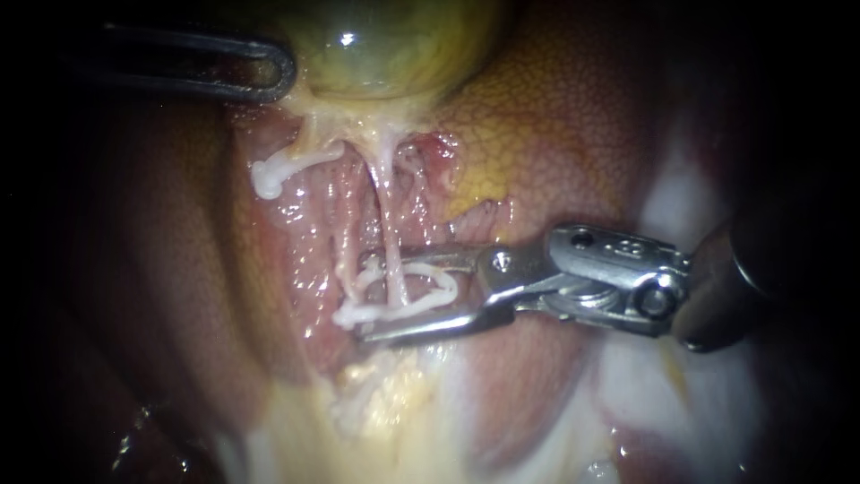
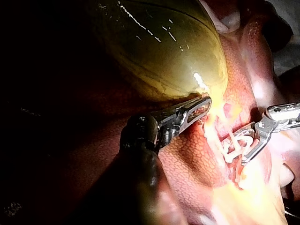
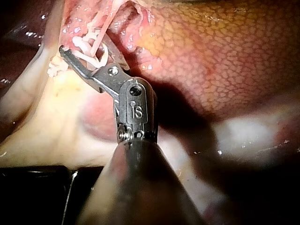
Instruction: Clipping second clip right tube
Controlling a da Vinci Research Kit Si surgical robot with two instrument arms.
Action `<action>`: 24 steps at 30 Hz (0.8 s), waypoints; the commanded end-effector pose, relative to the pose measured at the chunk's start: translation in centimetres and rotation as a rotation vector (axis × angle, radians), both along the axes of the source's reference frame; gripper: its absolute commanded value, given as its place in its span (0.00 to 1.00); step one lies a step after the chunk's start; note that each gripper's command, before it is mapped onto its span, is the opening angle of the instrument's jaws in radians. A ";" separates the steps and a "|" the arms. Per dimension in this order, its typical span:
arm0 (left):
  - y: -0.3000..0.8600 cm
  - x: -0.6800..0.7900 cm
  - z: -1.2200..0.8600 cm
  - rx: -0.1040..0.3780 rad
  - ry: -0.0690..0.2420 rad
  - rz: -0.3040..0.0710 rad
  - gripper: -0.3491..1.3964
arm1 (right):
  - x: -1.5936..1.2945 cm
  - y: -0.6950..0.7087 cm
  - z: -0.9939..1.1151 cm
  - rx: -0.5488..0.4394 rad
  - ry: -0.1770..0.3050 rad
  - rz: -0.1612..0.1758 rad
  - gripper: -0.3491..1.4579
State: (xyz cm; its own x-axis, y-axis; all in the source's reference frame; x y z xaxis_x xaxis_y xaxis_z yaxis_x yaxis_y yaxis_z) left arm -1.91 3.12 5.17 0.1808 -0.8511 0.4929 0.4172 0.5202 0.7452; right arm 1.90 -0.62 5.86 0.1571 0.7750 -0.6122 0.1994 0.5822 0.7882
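The pale right tube [image 1: 387, 215] runs down from the green-yellow gallbladder [image 1: 385, 45] into the open bed of tissue. My right instrument [image 1: 361, 300] reaches in from the right, its metal jaws straddling this tube. They stand apart and hold a white clip [image 1: 421, 285] between them; the tube crosses inside the clip. In the right wrist view the same jaws [image 3: 86, 49] sit around the white strands. The left tube carries a white clip [image 1: 269, 177]. My left instrument [image 1: 282, 76] is shut on the gallbladder's lower edge [image 2: 164, 51], where its jaws [image 2: 206, 104] meet the neck.
Mottled orange-red liver [image 1: 573, 116] lies to the right of the tubes and above my right instrument's shaft. Pale yellow fatty tissue [image 1: 385, 394] spreads below the jaws. White glistening tissue [image 1: 663, 206] sits behind the right instrument's joint.
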 end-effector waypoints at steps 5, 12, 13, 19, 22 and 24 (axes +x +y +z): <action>0.00 -0.01 0.01 0.000 0.001 -0.001 0.00 | 0.04 0.01 0.00 0.061 0.084 -0.019 0.44; 0.00 -0.01 0.02 -0.001 0.001 -0.001 0.00 | 0.11 0.01 0.00 0.122 0.199 -0.001 0.44; 0.00 -0.01 0.02 -0.001 0.001 -0.001 0.00 | 0.12 0.01 0.00 0.124 0.193 0.020 0.44; 0.00 -0.02 0.02 -0.001 0.001 -0.001 0.00 | 0.17 0.00 -0.02 0.137 0.171 0.066 0.43; 0.00 -0.02 0.02 -0.001 0.001 -0.001 0.00 | 0.18 0.00 -0.04 0.138 0.172 0.064 0.41; 0.00 -0.02 0.02 -0.001 0.001 -0.001 0.00 | 0.19 0.01 -0.05 0.150 0.166 0.065 0.38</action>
State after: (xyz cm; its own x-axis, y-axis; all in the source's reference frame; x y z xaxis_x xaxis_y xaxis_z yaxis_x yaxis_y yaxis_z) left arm -1.93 3.13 5.19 0.1805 -0.8509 0.4934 0.4183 0.5204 0.7444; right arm 2.10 -0.62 5.83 0.0102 0.8640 -0.5034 0.2981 0.4779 0.8263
